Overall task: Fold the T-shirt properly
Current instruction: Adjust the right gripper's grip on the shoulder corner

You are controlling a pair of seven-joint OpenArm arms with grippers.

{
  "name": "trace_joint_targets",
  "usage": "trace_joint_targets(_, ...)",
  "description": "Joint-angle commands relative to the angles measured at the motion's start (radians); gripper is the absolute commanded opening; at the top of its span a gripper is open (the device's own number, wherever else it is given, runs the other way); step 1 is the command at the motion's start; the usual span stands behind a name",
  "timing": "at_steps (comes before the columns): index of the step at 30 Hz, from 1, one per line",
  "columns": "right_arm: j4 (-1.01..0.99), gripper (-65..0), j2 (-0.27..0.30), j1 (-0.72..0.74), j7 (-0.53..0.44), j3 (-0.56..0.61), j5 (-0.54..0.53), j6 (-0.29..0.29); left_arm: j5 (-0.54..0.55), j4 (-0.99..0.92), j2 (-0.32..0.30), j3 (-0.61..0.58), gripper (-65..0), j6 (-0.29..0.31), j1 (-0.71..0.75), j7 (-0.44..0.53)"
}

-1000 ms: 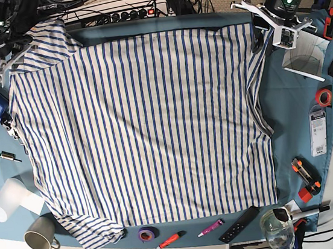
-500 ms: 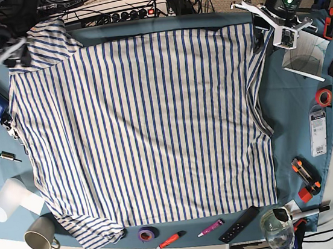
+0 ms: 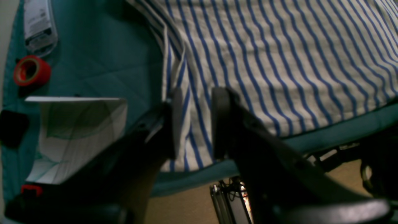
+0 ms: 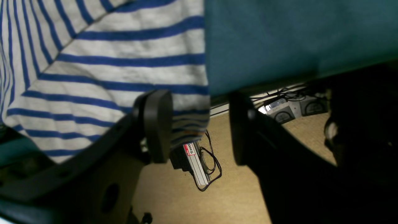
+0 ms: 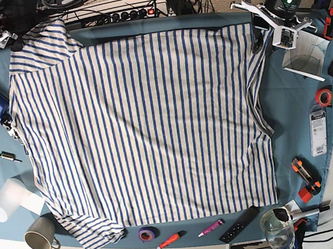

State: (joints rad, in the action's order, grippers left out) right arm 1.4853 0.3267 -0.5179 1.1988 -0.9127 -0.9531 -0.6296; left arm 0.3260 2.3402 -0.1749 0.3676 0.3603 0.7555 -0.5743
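currently the t-shirt [image 5: 142, 127] lies spread flat over most of the teal table cloth [image 5: 293, 115], stripes running from the far edge to the near edge, which looks like the laid-out start for a fold.

left gripper [image 3: 192, 121] sits at the shirt's far corner on the base view's right; its jaws hang part open well above the bunched edge, with the cloth below them, not between them.

right gripper [image 4: 200, 124] hangs off the far edge at the other corner, jaws wide apart, the sleeve's hem well below them, nothing gripped.

room: near edge is crowded, with mug [image 5: 41, 235], purple tape roll [image 5: 146, 234], screwdriver [image 5: 167, 241] and remote [image 5: 239, 223] just beside the hem. red tape roll [image 5: 323, 96] sits clear of the shirt. judgement: fold toward the middle, away from the clutter.
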Motion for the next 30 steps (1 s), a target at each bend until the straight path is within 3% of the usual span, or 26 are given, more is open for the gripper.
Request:
trace_joint_targets(1,0.003,-35.7,0.02,0.018,-0.031,-0.005,-0.014,-0.017,0.011,0.016,-0.005,0.002,-47.7,0.0,0.006,0.023)
trace_joint_targets(16,-0.06,-35.7,0.019,0.072,-0.055,0.234,0.088,-0.009,0.011,0.016,-0.005,0.002,-47.7,0.0,0.002,0.023)
trace_joint_targets(30,-0.06,-36.1,0.014,0.072,-0.043,0.24,0.086,-0.002,0.011,0.016,-0.005,0.001,-47.6,0.006,-0.011,0.019)
